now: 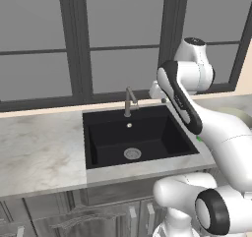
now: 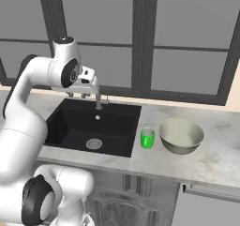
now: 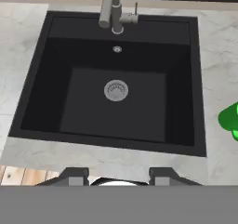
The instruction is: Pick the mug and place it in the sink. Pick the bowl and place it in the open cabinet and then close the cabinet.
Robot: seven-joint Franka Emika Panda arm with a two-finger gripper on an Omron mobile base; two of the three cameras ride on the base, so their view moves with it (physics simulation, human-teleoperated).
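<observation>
The black sink lies in the counter, with a round silver drain and a grey faucet at its back. My gripper hovers high over the basin's front part, pointing down. It is open, with nothing between its fingers. To the right of the sink the small green mug stands upright on the counter. Just right of it sits the wide cream bowl. In the left base view my arm hides most of both. No open cabinet is in view.
A marbled light counter runs on both sides of the sink. Dark-framed windows rise behind it. Lower grey cabinet fronts lie under the counter's front edge.
</observation>
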